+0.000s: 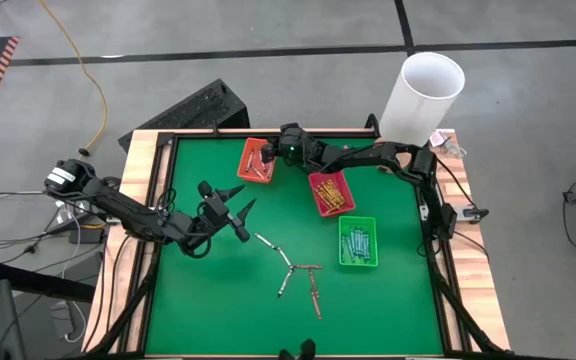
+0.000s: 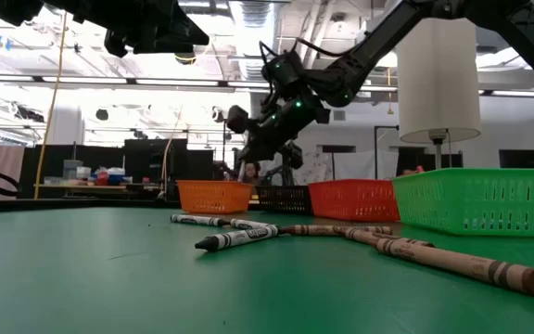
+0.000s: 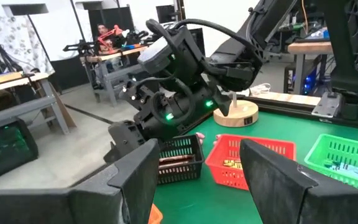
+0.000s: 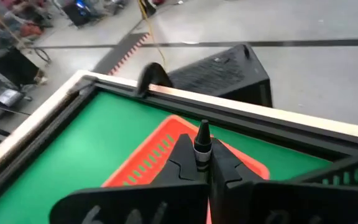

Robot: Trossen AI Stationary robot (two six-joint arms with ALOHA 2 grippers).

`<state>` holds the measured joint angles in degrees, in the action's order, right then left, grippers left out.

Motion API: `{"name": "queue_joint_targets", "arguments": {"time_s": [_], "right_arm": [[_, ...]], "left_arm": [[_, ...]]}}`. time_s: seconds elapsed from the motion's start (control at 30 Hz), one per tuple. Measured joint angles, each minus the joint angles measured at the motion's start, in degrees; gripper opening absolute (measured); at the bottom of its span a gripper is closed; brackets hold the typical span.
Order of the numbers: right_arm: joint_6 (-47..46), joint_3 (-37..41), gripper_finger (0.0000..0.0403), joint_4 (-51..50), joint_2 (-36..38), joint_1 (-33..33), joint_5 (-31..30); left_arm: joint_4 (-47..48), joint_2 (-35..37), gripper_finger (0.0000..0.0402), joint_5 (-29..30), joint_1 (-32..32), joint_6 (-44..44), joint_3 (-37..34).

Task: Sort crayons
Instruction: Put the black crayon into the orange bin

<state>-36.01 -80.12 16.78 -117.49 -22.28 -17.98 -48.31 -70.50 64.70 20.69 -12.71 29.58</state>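
Looks like the drop-off step: right end effector [image 1: 271,153] is pinching a dark crayon [image 4: 201,144] over the orange tray [image 1: 256,160], upper middle of the high view. Next move, I'd guess, is just letting go so it falls inside. Left end effector [image 1: 236,213] hangs spread and empty at centre-left. Loose crayons [image 1: 293,272] wait on the green desk [image 1: 208,290]. Only the right wrist view actually shows the crayon tip poking out of the pinch.
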Motion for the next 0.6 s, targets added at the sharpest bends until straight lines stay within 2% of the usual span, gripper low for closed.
{"name": "queue_joint_targets", "arguments": {"time_s": [0.4,0.6], "right_arm": [[0.2,-0.6,0.0004,-1.4,-0.3,0.8,0.8],[0.1,-4.7,0.0003,-0.6,-5.5,2.5,1.5]], "left_arm": [[0.0,0.0,0.0215,0.0,0.0,1.0,0.0],[-0.1,0.0,0.0215,0.1,0.0,1.2,0.0]]}}
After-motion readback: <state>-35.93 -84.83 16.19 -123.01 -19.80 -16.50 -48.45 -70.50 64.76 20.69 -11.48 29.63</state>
